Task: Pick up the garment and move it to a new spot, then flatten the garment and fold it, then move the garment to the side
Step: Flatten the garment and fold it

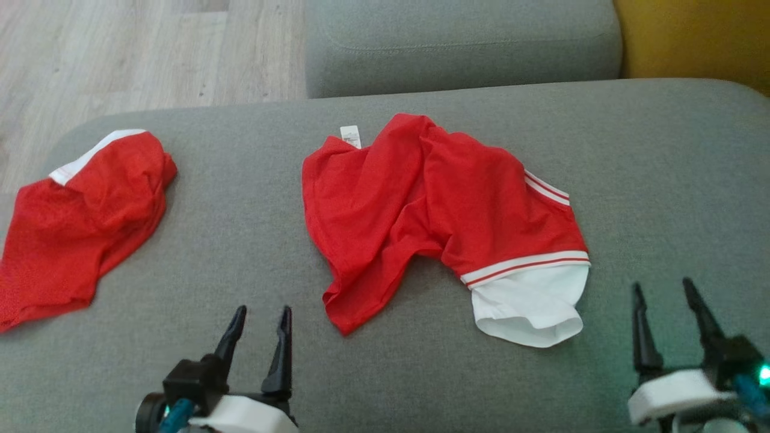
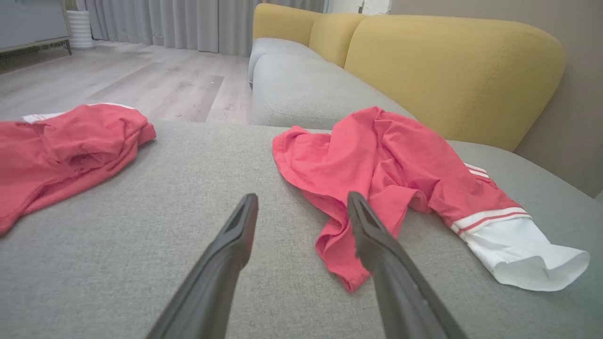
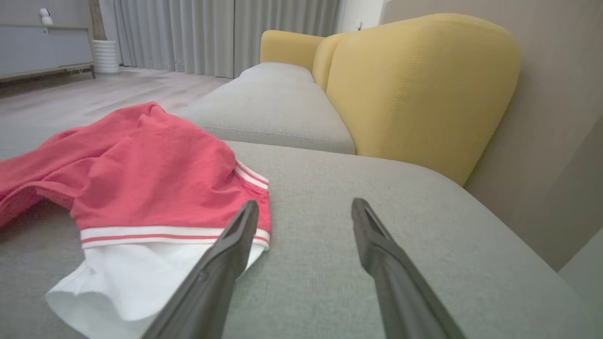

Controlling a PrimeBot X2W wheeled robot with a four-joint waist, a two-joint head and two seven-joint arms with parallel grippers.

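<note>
A crumpled red garment (image 1: pixel 421 204) with white striped trim and a white sleeve end lies in the middle of the grey sofa seat (image 1: pixel 252 240); the same garment (image 2: pixel 377 160) shows in the left wrist view, and the garment (image 3: pixel 141 188) fills the left of the right wrist view. My left gripper (image 1: pixel 261 316) stands open near the front edge, left of the garment's lower hem, holding nothing. Over at the lower right my right gripper (image 1: pixel 662 291) is open too, just right of the white sleeve end. In the wrist views the left gripper (image 2: pixel 301 200) and right gripper (image 3: pixel 305 205) both show spread, empty fingers.
A second red garment (image 1: pixel 78 222) with a white band lies bunched at the seat's left edge. Another grey cushion (image 1: pixel 463 42) adjoins behind, with yellow backrests (image 2: pixel 452 66) to the right. Wooden floor (image 1: pixel 120 54) lies beyond the left edge.
</note>
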